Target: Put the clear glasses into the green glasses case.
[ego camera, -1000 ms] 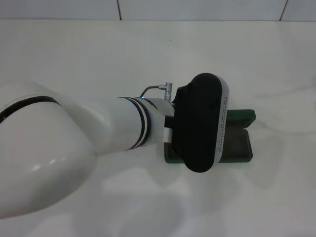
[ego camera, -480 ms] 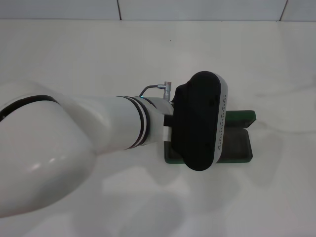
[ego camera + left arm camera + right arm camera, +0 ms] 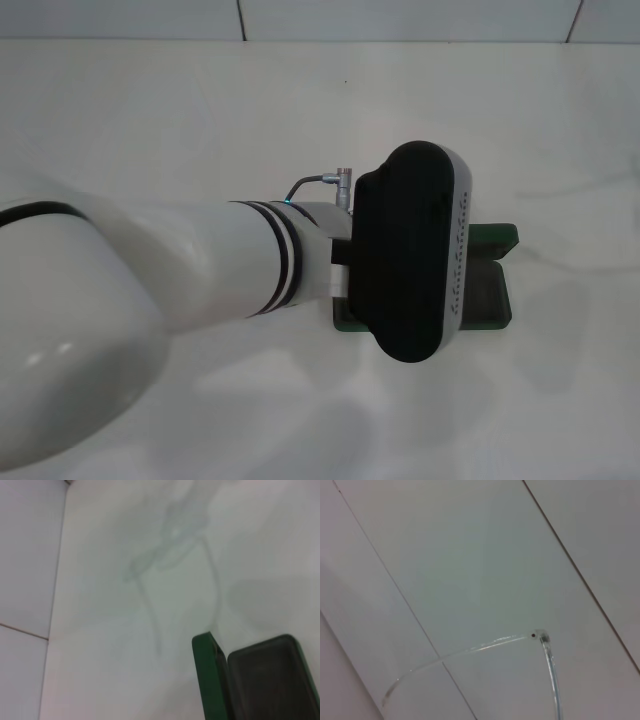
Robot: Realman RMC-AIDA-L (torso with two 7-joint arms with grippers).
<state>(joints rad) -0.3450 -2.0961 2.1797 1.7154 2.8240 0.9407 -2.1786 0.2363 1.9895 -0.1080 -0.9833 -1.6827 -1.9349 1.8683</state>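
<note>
Reaching across the tabletop, the left arm has its black wrist housing right over the green glasses case, which lies open with its lid folded back and its dark lining bare where it shows. The left end effector is hidden beneath that housing, so whether it is open, closed or gripping anything cannot be told. From the left wrist, the case sits at the edge of view, and a faint see-through outline that may be the shadow of the clear glasses shows against the tabletop near it. The right wrist view shows one thin curved arm and hinge of the clear glasses close up against a tiled wall. The right end effector is nearly closed, most likely gripping the glasses.

My judgement is that the left gripper is leaving the opened case and placing has not begun, as no glasses show inside the case. The next move calls for moving the left arm up and away from the case
</note>
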